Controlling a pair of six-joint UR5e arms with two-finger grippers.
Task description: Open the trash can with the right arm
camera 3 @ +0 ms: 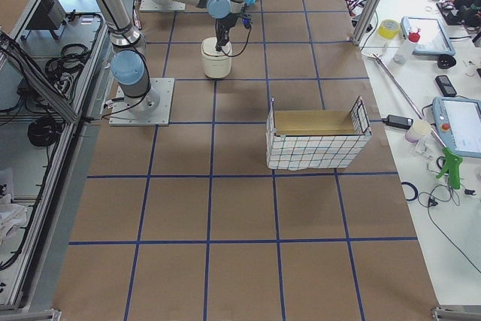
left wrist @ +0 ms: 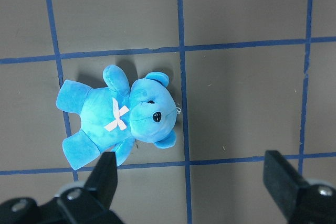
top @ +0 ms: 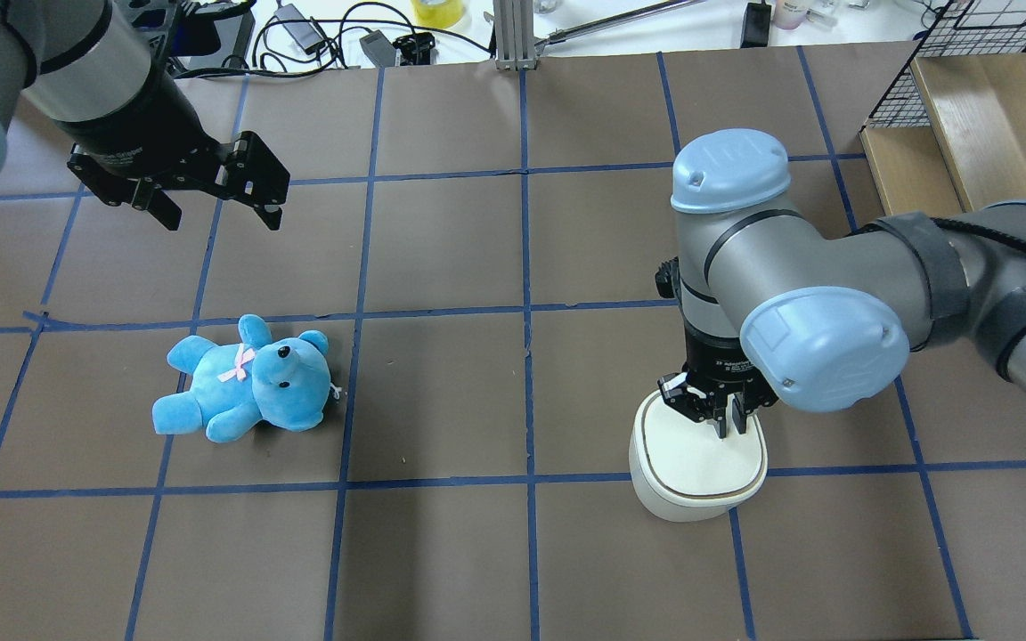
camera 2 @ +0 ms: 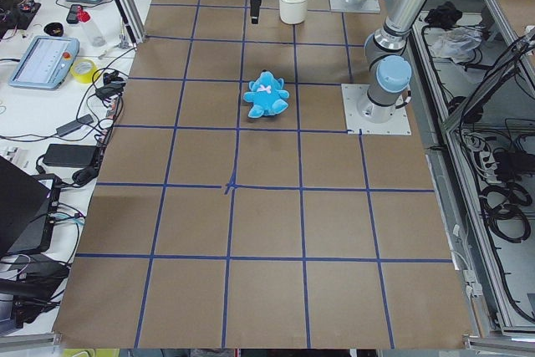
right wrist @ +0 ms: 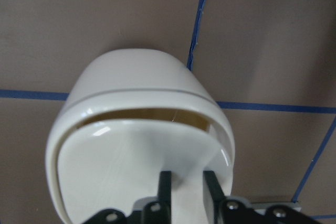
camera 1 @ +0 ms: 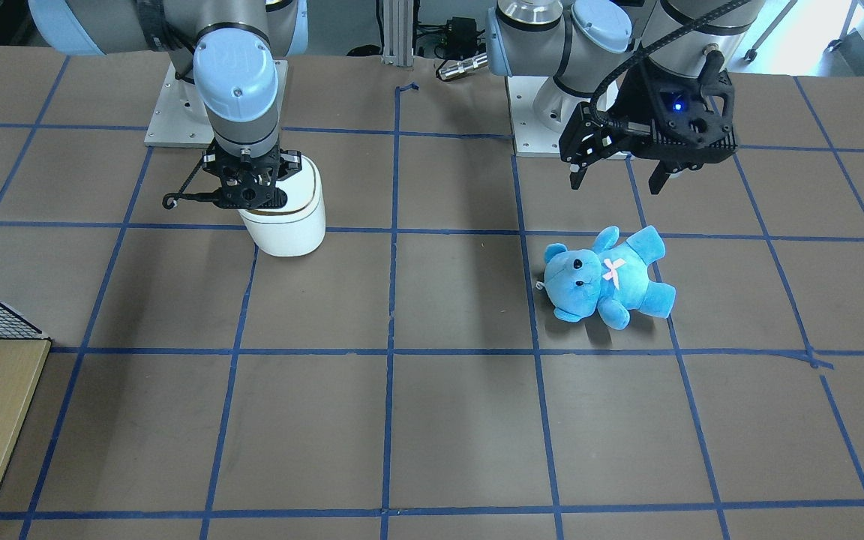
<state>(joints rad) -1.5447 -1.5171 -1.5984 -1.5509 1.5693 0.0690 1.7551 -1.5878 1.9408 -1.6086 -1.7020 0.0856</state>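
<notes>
A brown-covered bench [top: 442,570] is ruled into squares by blue tape [top: 526,267]. A wire basket [camera 3: 316,152] with a brown lining stands on it towards the right end. Along the far edge runs a white desk [camera 3: 458,261] carrying tablets [camera 3: 460,125], cables and a roll of yellow tape [camera 3: 388,28].

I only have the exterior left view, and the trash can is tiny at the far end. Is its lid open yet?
Observer: Partly. The right wrist view shows the lid tipped, with a dark slit along one edge under the trash can rim.
Operator: Where is the right gripper?
Observer: The right gripper points down onto the lid, on the half away from that slit.
Operator: And the left one?
Observer: The left gripper hangs open, apart from the blue teddy bear, holding nothing.
</notes>
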